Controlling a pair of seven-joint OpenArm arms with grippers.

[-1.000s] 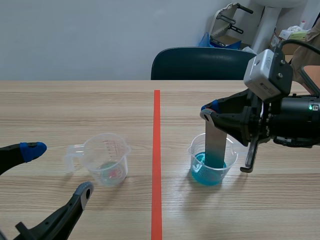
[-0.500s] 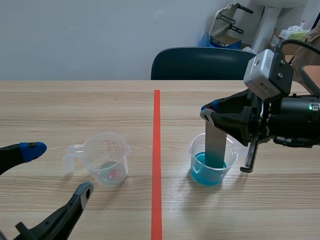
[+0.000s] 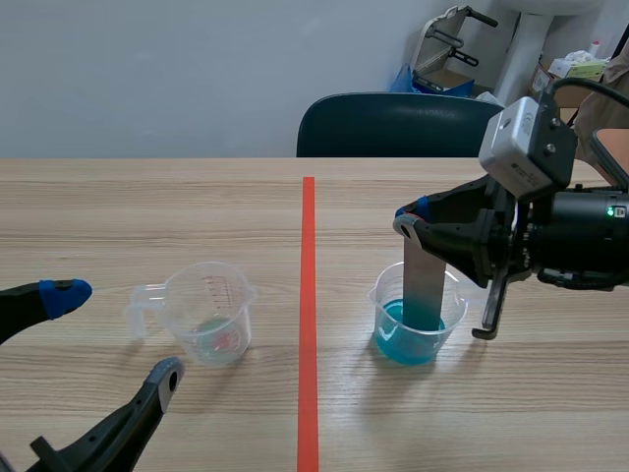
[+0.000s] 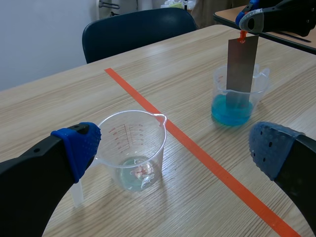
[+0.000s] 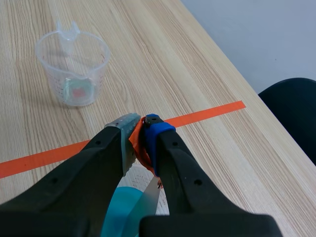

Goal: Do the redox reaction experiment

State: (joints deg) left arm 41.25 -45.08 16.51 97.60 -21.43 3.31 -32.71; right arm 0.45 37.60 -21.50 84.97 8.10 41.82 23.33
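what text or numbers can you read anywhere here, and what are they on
Nothing here can be read clearly.
Red scale marks and numbers on the clear measuring cup: too small to read.
Print on the box behind the table: too blurred to read.

Light wood-grain worktop (image 3: 147, 216) with a dark teal chair (image 3: 398, 126) standing at its far edge, just right of centre, the backrest rising above that edge. Behind it is a plain pale wall (image 3: 147, 69). Beyond the chair lie a blue bag (image 3: 405, 79) and cardboard boxes (image 3: 570, 69), near a white post (image 3: 521, 49).
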